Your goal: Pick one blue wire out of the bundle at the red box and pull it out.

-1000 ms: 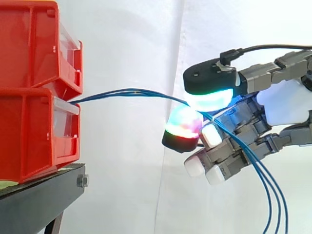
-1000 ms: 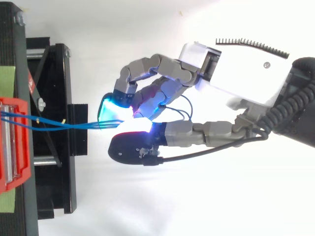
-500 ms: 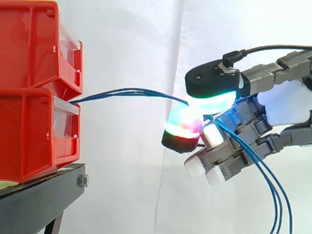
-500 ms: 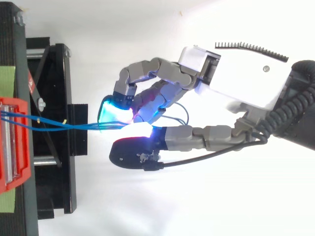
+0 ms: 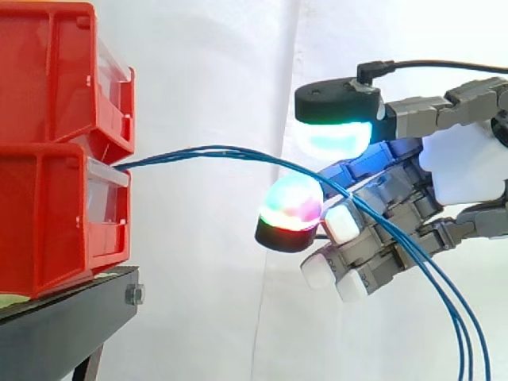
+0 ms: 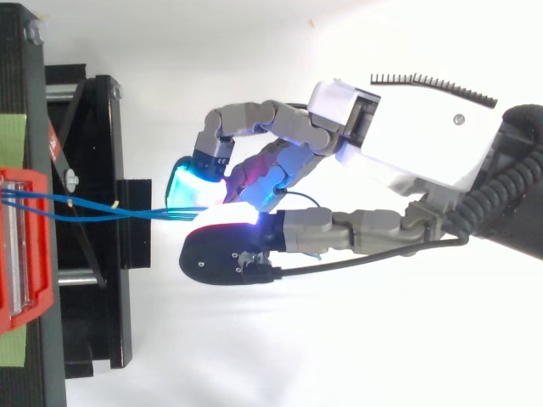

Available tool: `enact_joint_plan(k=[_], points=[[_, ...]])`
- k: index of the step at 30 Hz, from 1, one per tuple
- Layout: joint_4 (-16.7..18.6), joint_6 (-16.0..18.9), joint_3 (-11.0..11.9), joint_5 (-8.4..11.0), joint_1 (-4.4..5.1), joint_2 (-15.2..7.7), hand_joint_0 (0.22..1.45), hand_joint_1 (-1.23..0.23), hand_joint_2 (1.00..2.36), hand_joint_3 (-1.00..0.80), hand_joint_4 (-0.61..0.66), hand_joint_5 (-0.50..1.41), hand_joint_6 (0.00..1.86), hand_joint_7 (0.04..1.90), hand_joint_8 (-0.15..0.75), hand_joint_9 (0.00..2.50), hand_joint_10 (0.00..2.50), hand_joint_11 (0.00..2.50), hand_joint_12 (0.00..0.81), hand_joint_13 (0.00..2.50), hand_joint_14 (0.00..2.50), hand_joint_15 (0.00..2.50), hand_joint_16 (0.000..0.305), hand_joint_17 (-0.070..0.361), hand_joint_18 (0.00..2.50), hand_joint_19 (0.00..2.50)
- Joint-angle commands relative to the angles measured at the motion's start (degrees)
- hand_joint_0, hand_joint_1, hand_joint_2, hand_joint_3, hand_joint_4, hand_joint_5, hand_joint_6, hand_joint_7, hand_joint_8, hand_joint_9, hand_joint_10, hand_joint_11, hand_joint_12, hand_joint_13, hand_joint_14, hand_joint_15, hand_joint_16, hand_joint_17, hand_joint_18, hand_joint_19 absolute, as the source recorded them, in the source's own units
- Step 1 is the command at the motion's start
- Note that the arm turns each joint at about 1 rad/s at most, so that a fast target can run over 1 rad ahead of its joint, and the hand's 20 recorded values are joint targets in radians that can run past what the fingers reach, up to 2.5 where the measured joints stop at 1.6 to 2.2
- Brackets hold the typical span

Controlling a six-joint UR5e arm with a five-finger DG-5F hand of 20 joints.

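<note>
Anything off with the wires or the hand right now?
Yes: the blue wires from the red box run together through the hand, between pads that stand apart. None is singled out or pinched.

Two red bins, an upper bin (image 5: 55,71) stacked on a lower bin (image 5: 55,222), sit at the edge of one black stand (image 5: 63,325). Three blue wires (image 5: 206,151) run out from between the bins in one bundle. One hand (image 5: 468,171) is at the wires, before one white curtain (image 5: 214,63).
</note>
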Motion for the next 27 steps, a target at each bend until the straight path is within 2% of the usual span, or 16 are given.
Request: enact_joint_plan(k=[1,4,7,16,23,27], points=[[0.00,0.00,0.01,-0.14,0.00,0.05,0.52,-0.48,1.01,-0.35,0.41,-0.05,0.50,0.95,0.249,1.10,0.02,0.38,0.392,0.71,0.02,0.39,0.069,0.155,0.48,0.56],[0.00,0.26,-0.08,-0.14,0.00,0.05,0.51,-0.44,1.01,-0.39,0.37,-0.06,0.50,0.96,0.231,1.06,0.02,0.39,0.370,0.68,0.02,0.42,0.064,0.144,0.42,0.58],[-0.18,0.53,0.01,-0.14,0.00,0.05,0.52,-0.49,1.01,-0.35,0.35,-0.06,0.50,1.00,0.252,1.07,0.02,0.42,0.388,0.70,0.02,0.41,0.068,0.153,0.45,0.56],[-3.08,0.35,0.01,-3.75,0.08,0.05,0.53,-0.56,1.01,-0.31,0.34,-0.06,0.50,1.06,0.274,1.07,0.02,0.46,0.403,0.70,0.02,0.41,0.071,0.159,0.47,0.56],[-3.78,0.44,0.01,-5.15,-0.36,-0.04,0.53,-0.57,1.01,-0.31,0.34,-0.07,0.50,1.06,0.273,1.05,0.02,0.46,0.403,0.70,0.02,0.41,0.071,0.159,0.47,0.56],[-3.95,0.44,-0.08,-5.24,-0.44,0.05,0.53,-0.59,1.01,-0.31,0.33,-0.07,0.50,1.07,0.264,1.04,0.02,0.47,0.399,0.69,0.02,0.41,0.069,0.156,0.46,0.56]])
